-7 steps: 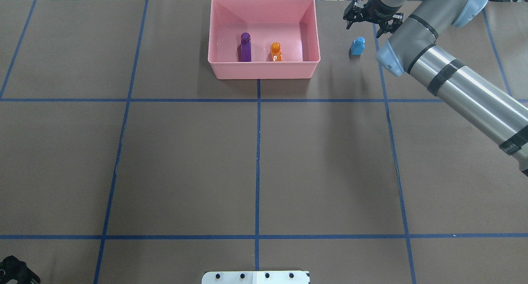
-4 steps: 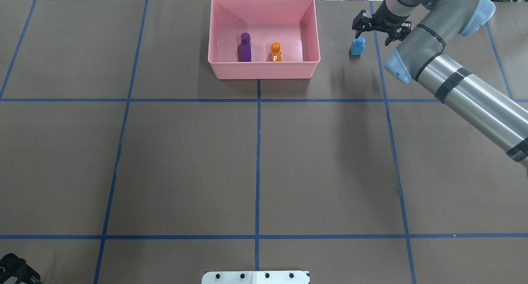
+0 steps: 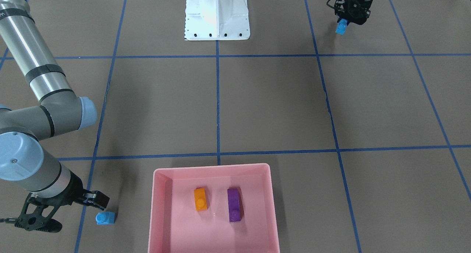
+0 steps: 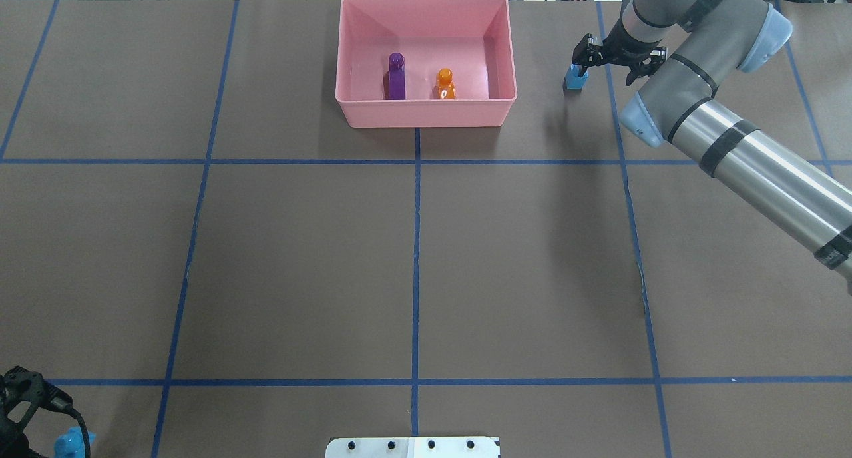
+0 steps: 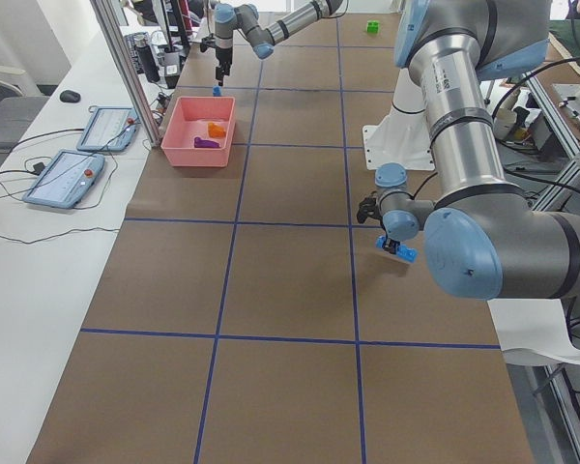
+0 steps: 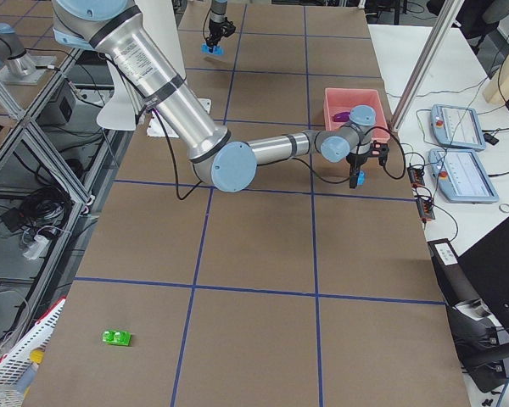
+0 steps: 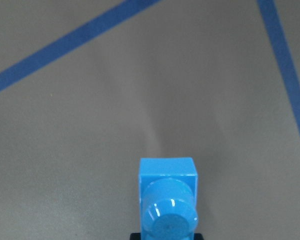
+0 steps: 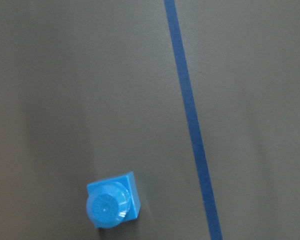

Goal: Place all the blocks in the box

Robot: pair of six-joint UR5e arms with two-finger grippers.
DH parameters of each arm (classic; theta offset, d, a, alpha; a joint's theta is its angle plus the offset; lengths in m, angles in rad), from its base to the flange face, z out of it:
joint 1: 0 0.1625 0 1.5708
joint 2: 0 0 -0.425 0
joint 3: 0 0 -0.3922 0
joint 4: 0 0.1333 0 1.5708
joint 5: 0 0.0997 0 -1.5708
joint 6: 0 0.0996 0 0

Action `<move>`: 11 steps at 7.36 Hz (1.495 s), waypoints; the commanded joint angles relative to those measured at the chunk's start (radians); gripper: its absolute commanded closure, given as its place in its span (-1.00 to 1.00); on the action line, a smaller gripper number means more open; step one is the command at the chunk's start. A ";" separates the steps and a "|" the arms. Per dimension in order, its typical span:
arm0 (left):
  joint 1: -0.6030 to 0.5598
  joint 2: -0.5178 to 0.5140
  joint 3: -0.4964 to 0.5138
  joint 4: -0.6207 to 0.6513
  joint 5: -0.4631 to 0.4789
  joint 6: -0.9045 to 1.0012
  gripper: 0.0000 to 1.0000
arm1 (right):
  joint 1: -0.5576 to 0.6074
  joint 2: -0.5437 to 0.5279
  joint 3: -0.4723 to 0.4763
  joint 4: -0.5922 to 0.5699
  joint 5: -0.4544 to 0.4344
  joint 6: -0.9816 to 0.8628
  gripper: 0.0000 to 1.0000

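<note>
Fingers on L gripper [image 3: 345,20]: clenched on a blue block [image 3: 341,28], at the robot-side edge of the table [image 4: 299,258], far L. L wrist view: same block centred at the bottom edge, stud toward the camera, sliver of black finger below it. Contact w/ table: none, block lifted clear. Vs 0.5 s ago in ovhd view: more of this gripper in frame at the bottom-L corner, blue block now showing beside it, not in frame before.

Next across, box [image 4: 426,108] at the far edge, mid-table, unmoved. Inside, on its floor: purple block [image 4: 397,78] to the L, orange block [image 4: 444,85] just R of it, the two apart, clear of the walls in front view. Same spots as earlier.

R of the box, on bare table and apart from its wall: small blue block [image 4: 574,82], stud up, just L of a blue tape line [image 4: 619,132].

R gripper [image 4: 604,68]: fingers spread wide, nothing btwn them. Lower and nearer the small blue block than 1 s ago; back then up past it, now w/ one finger over the block's top in ovhd view, stud hidden. Front view: that finger just beside the block, contact unclear; other finger well off on the side away from the box. R wrist view: block low and off-centre, no fingers in shot.

Far R end of table, well apart from everything else: green block [image 6: 116,337], two studs, lying flat.
</note>
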 commanded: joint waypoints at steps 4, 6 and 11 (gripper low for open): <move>-0.364 -0.330 -0.003 0.144 -0.183 0.041 1.00 | -0.037 0.113 -0.176 0.115 -0.077 0.003 -1.00; -0.537 -0.540 0.002 0.356 -0.283 0.108 1.00 | -0.040 0.118 -0.198 0.116 -0.078 0.002 -0.79; -0.718 -1.191 0.361 0.664 -0.285 0.125 1.00 | -0.039 0.117 -0.206 0.116 -0.072 -0.005 1.00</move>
